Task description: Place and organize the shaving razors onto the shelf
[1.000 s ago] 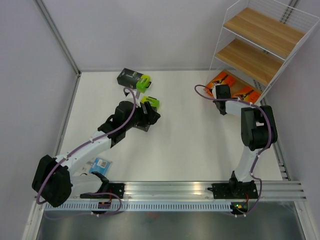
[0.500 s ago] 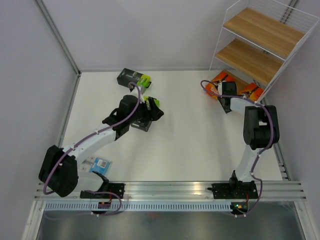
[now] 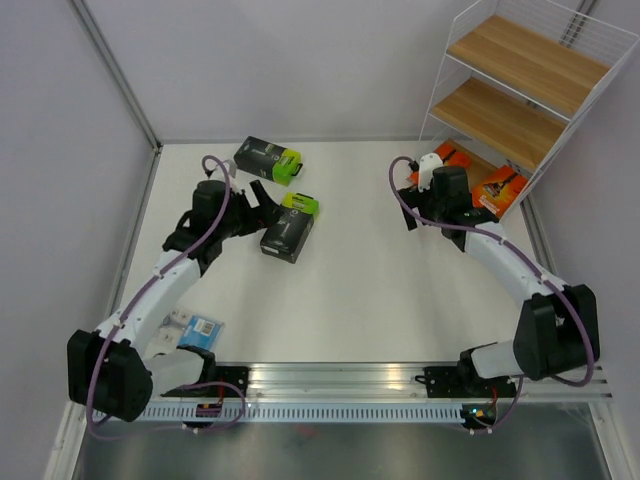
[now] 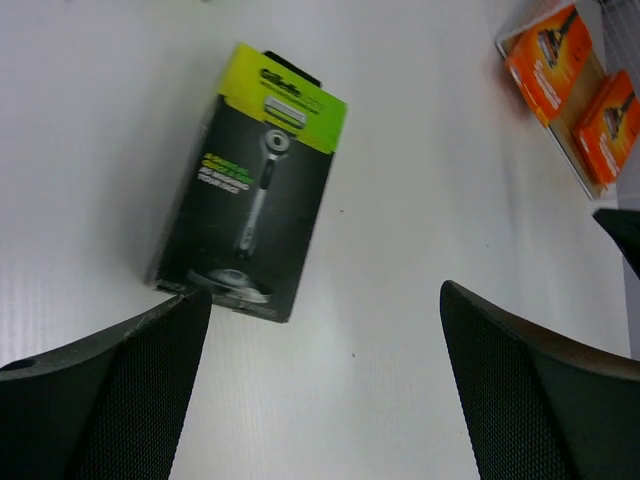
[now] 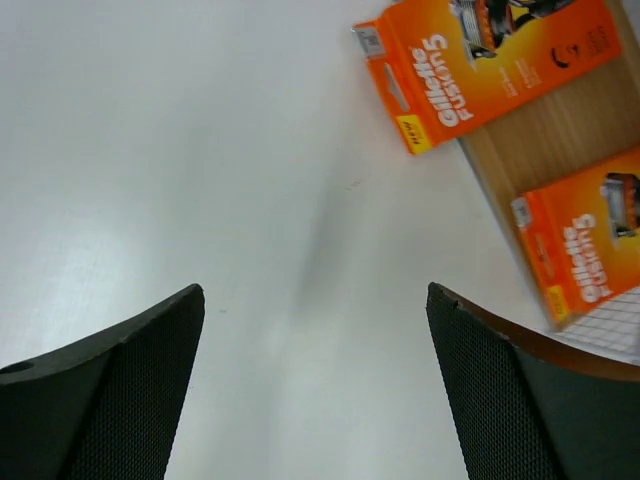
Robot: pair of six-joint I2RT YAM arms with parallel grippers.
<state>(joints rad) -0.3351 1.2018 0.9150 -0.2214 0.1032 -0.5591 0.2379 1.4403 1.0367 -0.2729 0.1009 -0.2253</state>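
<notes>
While both arms hang over the white desk (image 3: 360, 290), five razor packs are seen spread from lower left to upper right of the overhead view. At lower left, the clear blister with blue card (image 3: 201, 327) lies flat beside the left arm's base; its orientation cannot be told. Left of centre, the left claw (image 4: 322, 290) is held with its fingers wide apart and nothing between them, just short of the nearer black box (image 3: 288, 228). That box is laid flat, its long axis tilted slightly off the near-far line and its lime-green end pointed to the far side. The second black box (image 3: 267, 158) is laid beyond it, long axis nearly left to right, lime end to the right. Both are judged light, stiff cardboard with a smooth printed skin, best pinched across the short width near the middle. Right of centre, the right claw (image 5: 315, 289) is likewise spread and empty over bare desk. At upper right, two flat orange cards (image 5: 490, 60) (image 5: 585, 240) are laid on the lowest board of the shelf (image 3: 520, 65), one overhanging its edge; thin and light, they are judged awkward to lift flat.
</notes>
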